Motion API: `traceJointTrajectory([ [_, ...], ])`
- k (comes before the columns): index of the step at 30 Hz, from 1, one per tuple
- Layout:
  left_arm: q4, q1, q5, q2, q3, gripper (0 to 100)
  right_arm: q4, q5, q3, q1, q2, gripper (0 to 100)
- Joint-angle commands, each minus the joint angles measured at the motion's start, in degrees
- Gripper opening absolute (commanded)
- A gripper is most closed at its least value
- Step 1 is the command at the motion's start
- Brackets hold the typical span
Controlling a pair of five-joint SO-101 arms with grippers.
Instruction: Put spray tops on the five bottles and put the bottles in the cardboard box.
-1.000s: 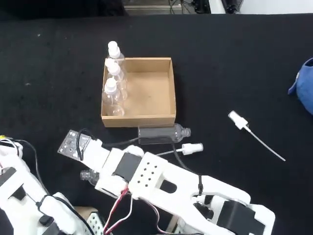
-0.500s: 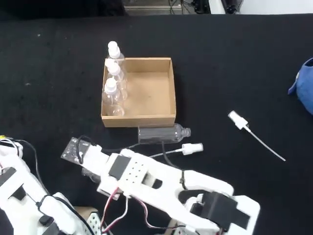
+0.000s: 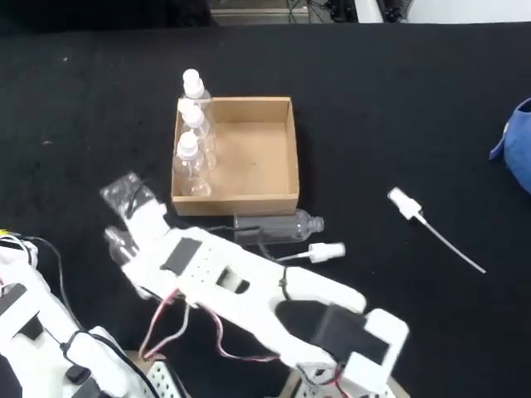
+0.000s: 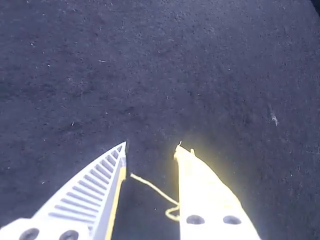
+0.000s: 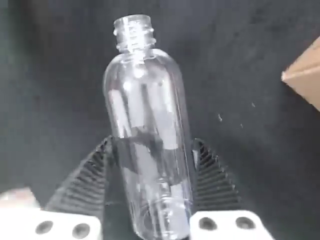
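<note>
Three capped bottles (image 3: 194,124) stand along the left wall of the cardboard box (image 3: 249,200). Just outside its front wall lie an uncapped bottle (image 3: 274,225) and a spray top (image 3: 325,250). A second spray top (image 3: 405,203) lies well off to the box's right. Near the box's front-left corner, the right gripper (image 5: 152,143) clamps an open-necked bottle (image 5: 145,100). The left gripper (image 4: 151,146) has its fingers shut, holding nothing.

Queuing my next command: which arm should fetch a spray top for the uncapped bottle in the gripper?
Left, probably. The right gripper is shut on the uncapped bottle, so it is busy; the left gripper is empty over the table. The nearest spray top lies beyond the right arm, though.
</note>
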Motion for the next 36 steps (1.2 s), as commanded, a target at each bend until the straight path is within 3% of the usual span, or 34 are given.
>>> traceJointTrajectory([
  [1, -1.23, -0.48, 0.53, -0.26, -3.65, 3, -3.96, -6.51, -6.9, 0.09, 1.36, 14.8],
  [8, -1.23, -0.31, 0.35, -0.26, -3.56, 3, 5.54, 0.7, -14.64, -2.73, 0.92, 34.9],
  [14, -0.97, -0.22, 0.35, -0.26, -3.56, 3, 12.75, 5.36, -19.21, -2.73, -2.68, 36.1],
  [19, 0.0, 4.44, -2.81, -0.26, -3.47, 3, 19.34, 15.3, -19.12, -1.32, -7.96, 36.1],
  [26, 8.26, 15.78, -15.65, -0.97, -5.41, 5, 29.54, 20.22, -17.01, 6.68, -19.65, 36.0],
  [31, 22.68, 19.56, -16.35, -0.35, -12.18, 21, 33.93, 25.05, -14.11, 14.51, -29.05, 36.0],
  [36, 32.62, 21.67, -16.88, -0.35, -18.51, 22, 40.09, 30.42, -13.49, 24.79, -35.47, 36.0],
])
